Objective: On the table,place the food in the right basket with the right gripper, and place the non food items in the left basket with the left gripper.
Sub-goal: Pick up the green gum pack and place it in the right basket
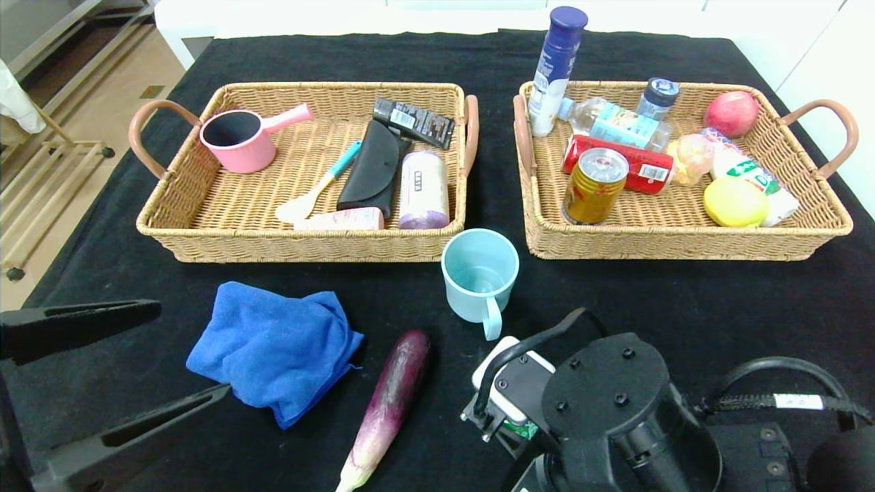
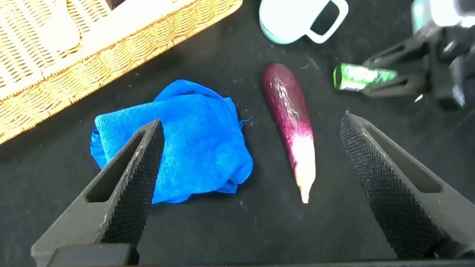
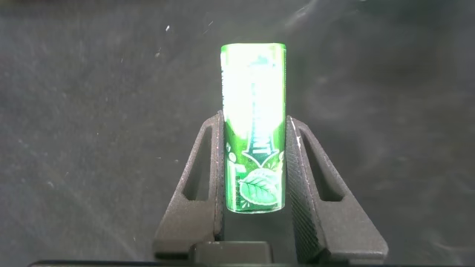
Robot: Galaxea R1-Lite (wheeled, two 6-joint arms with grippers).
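My right gripper [image 3: 253, 126] is shut on a green mint pack [image 3: 252, 89] just above the black table, near its front edge [image 1: 521, 429]. A purple eggplant [image 1: 391, 403] lies left of it, a light blue cup [image 1: 478, 273] stands behind it, and a blue cloth [image 1: 273, 348] lies front left. My left gripper [image 1: 195, 348] is open and empty, hovering just left of the cloth; in the left wrist view the cloth [image 2: 178, 152] and eggplant [image 2: 291, 115] lie between its fingers [image 2: 133, 178]. The mint pack also shows there [image 2: 364, 76].
The left basket [image 1: 171, 225] holds a pink pot, spatula, black case, tubes and a roll. The right basket [image 1: 683, 239] holds a gold can, red pack, bottles, an apple and other food. A tall blue-capped bottle [image 1: 557, 68] stands at its far left corner.
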